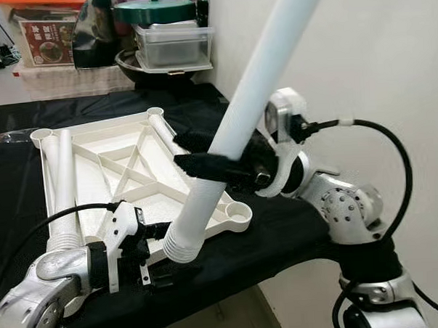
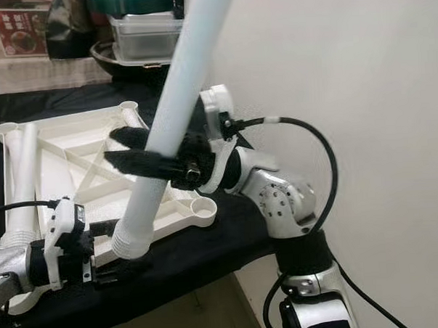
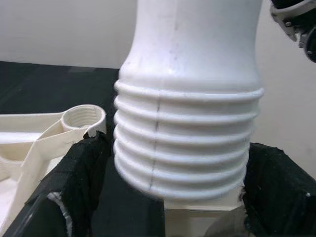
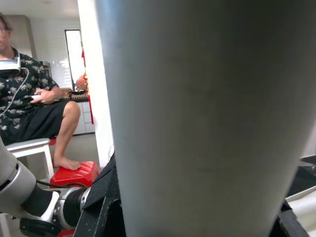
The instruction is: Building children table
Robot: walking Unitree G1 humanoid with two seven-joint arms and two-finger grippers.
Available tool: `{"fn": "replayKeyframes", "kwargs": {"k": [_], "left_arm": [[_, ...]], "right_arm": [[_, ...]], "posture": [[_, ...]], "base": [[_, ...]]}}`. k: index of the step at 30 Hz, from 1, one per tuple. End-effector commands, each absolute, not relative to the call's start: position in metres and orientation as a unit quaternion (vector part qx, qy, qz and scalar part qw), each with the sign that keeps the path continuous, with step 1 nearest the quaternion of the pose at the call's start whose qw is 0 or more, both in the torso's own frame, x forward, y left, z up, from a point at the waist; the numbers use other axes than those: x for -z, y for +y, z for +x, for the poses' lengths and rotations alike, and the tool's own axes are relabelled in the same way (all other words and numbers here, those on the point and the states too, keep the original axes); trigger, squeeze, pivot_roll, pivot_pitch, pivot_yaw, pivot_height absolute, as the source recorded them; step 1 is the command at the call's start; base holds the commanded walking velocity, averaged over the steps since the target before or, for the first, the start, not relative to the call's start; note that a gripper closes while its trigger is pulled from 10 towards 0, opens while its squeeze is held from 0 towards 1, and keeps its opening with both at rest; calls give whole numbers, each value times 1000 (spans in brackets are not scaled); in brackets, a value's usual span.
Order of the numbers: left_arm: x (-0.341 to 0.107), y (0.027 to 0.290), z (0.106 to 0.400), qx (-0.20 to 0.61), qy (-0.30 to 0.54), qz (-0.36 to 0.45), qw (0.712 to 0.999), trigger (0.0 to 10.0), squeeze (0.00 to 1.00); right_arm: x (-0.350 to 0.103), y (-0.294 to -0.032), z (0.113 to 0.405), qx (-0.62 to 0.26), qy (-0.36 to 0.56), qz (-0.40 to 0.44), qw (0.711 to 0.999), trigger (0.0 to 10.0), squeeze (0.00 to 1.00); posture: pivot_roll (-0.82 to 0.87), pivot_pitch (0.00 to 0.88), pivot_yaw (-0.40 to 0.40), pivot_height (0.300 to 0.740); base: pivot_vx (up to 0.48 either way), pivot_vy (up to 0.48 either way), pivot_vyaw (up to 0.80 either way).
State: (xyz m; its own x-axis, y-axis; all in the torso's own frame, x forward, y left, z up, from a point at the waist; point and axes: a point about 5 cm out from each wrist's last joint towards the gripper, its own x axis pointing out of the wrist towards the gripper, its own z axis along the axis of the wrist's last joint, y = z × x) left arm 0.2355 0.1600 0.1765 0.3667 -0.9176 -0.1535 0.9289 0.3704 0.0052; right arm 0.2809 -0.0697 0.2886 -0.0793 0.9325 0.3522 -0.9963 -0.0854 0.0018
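A white plastic tabletop point(image 1: 125, 168) lies upside down on the black cloth, its ribs and corner sockets facing up. Two white legs lie along its left side. My right gripper point(image 1: 183, 151) is shut on another white leg point(image 1: 252, 83), which it holds tilted with the threaded end point(image 1: 180, 245) low, beside the near corner socket point(image 1: 238, 209). My left gripper point(image 1: 163, 252) is open, and its black fingers point(image 3: 74, 182) stand on either side of that threaded end point(image 3: 185, 143). In the right wrist view the leg point(image 4: 207, 108) is very close.
Stacked plastic containers point(image 1: 171, 42) and a printed box point(image 1: 50, 40) stand behind the table. A white wall runs along the right. The table's front edge point(image 1: 231, 280) is just under my left gripper. A person point(image 4: 29, 98) sits on a stool, near a red step stool point(image 4: 74, 174).
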Motion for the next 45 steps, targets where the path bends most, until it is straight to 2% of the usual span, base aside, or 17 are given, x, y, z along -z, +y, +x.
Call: {"fn": "replayKeyframes", "kwargs": {"k": [1, 6, 15, 16, 26, 28, 29, 32, 33, 37, 39, 40, 41, 42, 43, 45], "left_arm": [[-175, 145, 238, 584, 59, 36, 809, 10000, 0], [-177, 136, 245, 588, 48, 27, 807, 10000, 0], [-181, 134, 256, 570, 27, 23, 821, 10000, 0], [-179, 135, 256, 568, 29, 22, 822, 353, 0], [-176, 138, 250, 574, 27, 27, 818, 0, 0], [-176, 139, 249, 576, 27, 34, 816, 0, 0], [-176, 139, 249, 576, 26, 35, 816, 0, 0], [-176, 139, 249, 575, 25, 35, 817, 0, 0], [-176, 139, 250, 575, 23, 36, 817, 0, 0], [-177, 139, 251, 572, 20, 42, 819, 0, 0], [-179, 142, 256, 549, 12, 62, 833, 0, 0], [-179, 142, 256, 549, 12, 62, 833, 0, 0], [-180, 143, 258, 539, 10, 71, 840, 0, 0], [-180, 143, 261, 523, 8, 79, 849, 0, 0], [-180, 143, 261, 523, 8, 79, 849, 0, 0], [-180, 143, 266, 488, 4, 93, 868, 0, 0]], "right_arm": [[-288, -63, 276, -731, -124, 128, 658, 10000, 0], [-286, -61, 273, -732, -121, 124, 659, 10000, 0], [-282, -60, 271, -731, -115, 121, 661, 10000, 0], [-283, -59, 271, -731, -116, 121, 662, 10000, 0], [-281, -57, 271, -726, -115, 124, 666, 10000, 0], [-280, -56, 272, -718, -111, 127, 675, 10000, 0], [-280, -56, 273, -713, -110, 130, 680, 10000, 612], [-280, -56, 274, -710, -109, 132, 683, 10000, 612], [-279, -56, 275, -704, -106, 141, 687, 10000, 1000], [-278, -56, 277, -690, -104, 154, 700, 10000, 1000], [-275, -56, 288, -626, -99, 156, 757, 10000, 1000], [-275, -56, 288, -626, -99, 156, 757, 10000, 1000], [-273, -55, 292, -600, -94, 159, 778, 10000, 1000], [-270, -56, 296, -572, -87, 162, 799, 10000, 35], [-270, -56, 296, -572, -87, 162, 799, 10000, 35], [-266, -56, 299, -537, -76, 172, 823, 10000, 0]], "posture": [[84, 0, -78, 740], [81, 0, -77, 740], [75, 0, -78, 740], [76, 0, -79, 740], [79, 0, -80, 740], [78, 0, -79, 740], [77, 0, -77, 740], [77, 0, -77, 740], [76, 0, -76, 740], [73, 0, -74, 740], [69, 0, -74, 740], [69, 0, -74, 740], [69, 0, -74, 740], [66, 0, -73, 740], [66, 0, -73, 740], [67, 0, -71, 740]], "base": [[0, 0, 0], [0, 0, 0], [0, 0, 0], [0, 0, 0], [0, 0, 0], [0, 0, 0], [0, 0, 0], [0, 0, 0], [0, 0, 0], [0, 0, 0], [0, 0, 0], [0, 0, 0], [0, 0, 0], [0, 0, 0], [0, 0, 0], [0, 0, 0]]}}
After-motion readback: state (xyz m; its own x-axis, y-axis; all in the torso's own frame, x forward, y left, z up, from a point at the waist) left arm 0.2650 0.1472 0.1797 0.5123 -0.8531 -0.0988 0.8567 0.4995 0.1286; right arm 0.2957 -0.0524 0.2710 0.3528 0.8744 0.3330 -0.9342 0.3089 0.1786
